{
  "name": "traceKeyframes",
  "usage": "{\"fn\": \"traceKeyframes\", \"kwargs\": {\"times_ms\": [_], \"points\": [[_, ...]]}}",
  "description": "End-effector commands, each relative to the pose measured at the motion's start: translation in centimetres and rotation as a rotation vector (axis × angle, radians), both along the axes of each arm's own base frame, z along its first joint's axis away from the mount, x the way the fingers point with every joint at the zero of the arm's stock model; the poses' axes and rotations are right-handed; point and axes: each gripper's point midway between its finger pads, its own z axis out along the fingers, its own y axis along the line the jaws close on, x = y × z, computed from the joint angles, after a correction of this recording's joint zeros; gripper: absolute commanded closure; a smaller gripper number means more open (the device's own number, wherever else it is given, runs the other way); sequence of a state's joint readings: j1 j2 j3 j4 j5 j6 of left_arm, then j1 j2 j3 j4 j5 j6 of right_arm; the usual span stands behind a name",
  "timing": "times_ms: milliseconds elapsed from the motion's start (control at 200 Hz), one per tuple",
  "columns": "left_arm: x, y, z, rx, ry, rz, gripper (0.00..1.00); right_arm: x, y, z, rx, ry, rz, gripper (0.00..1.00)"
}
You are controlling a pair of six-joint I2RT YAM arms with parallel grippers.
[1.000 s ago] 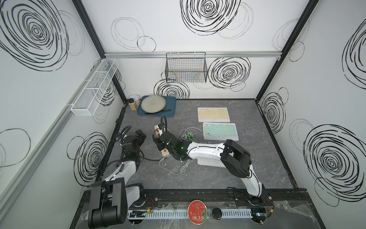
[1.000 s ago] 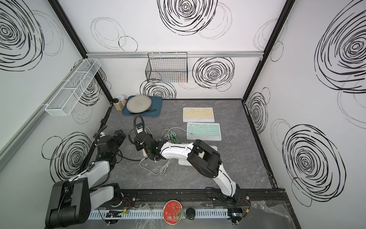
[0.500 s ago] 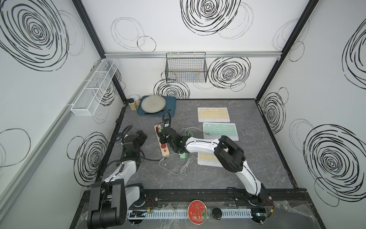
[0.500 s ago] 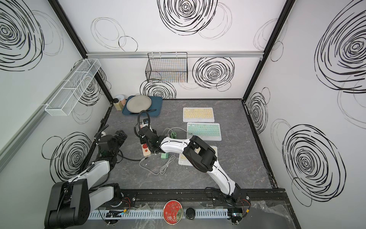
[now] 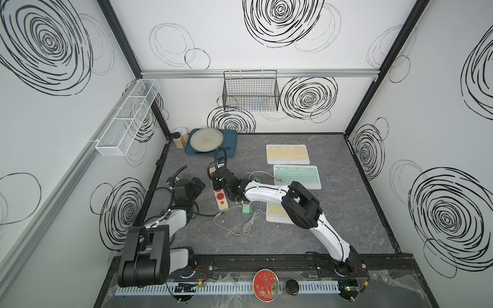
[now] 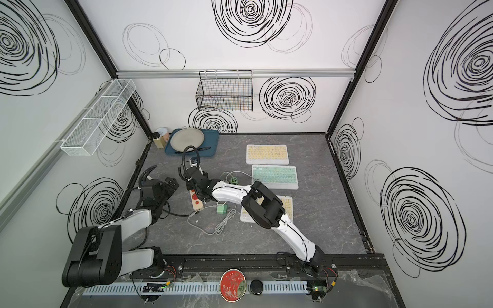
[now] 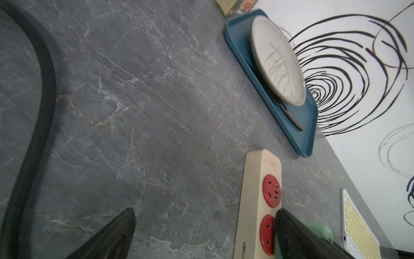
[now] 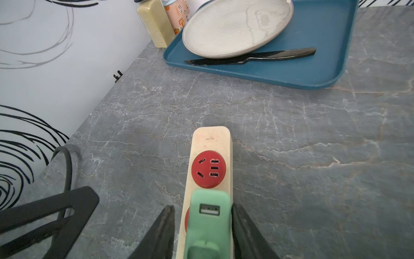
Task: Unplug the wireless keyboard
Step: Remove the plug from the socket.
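Note:
A beige power strip point(image 8: 210, 139) with red sockets lies at the table's left, also in both top views point(image 5: 221, 198) point(image 6: 197, 201). A green charger point(image 8: 209, 226) stands plugged into a socket, its USB port empty. My right gripper point(image 8: 201, 206) straddles it, open: one finger touches its side, the other stands off with a gap. My left gripper point(image 7: 205, 210) hangs wide open just left of the strip, holding nothing. A green keyboard point(image 5: 296, 176), a yellow keyboard point(image 5: 287, 154) and another yellow one point(image 5: 274, 213), partly under my right arm, lie to the right.
A second green charger point(image 5: 247, 209) lies loose by the strip's near end with a white cable point(image 5: 248, 224) trailing from it. A blue tray point(image 8: 313, 74) with a plate point(image 8: 235, 27) and a black knife point(image 8: 257, 57) sits at the back left, with bottles point(image 8: 154, 24) in the corner.
My right gripper has moved up along the power strip, away from its near end, and now brackets the plugged green charger. The left arm has moved slightly closer to the strip.

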State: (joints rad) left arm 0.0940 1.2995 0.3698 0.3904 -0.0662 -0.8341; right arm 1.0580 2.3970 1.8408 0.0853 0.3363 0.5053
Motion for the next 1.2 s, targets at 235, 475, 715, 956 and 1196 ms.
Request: {"fn": "traceKeyframes", "kwargs": {"times_ms": [235,475,715,956,1196], "points": [[1.3,0.2,1.5,0.031,-0.037,-0.008,0.01,0.3,1.0,-2.5,-0.047,0.035,-0.013,0.65],[2.5,-0.2,4.0,0.009,-0.126,-0.045,0.02,-0.4,0.2,-1.4,-0.083,-0.04,-0.046,0.91],[4.7,-2.4,5.9,-0.053,-0.194,-0.134,0.03,-0.2,-1.5,-0.9,-0.115,-0.089,-0.105,0.98],[7.3,-5.8,5.7,-0.134,-0.217,-0.279,0.03,-0.3,-2.4,-1.2,-0.126,-0.105,-0.126,1.0],[9.2,-8.6,4.0,-0.247,-0.21,-0.383,0.09,-0.6,-2.3,-1.3,-0.122,-0.111,-0.122,1.0]]}}
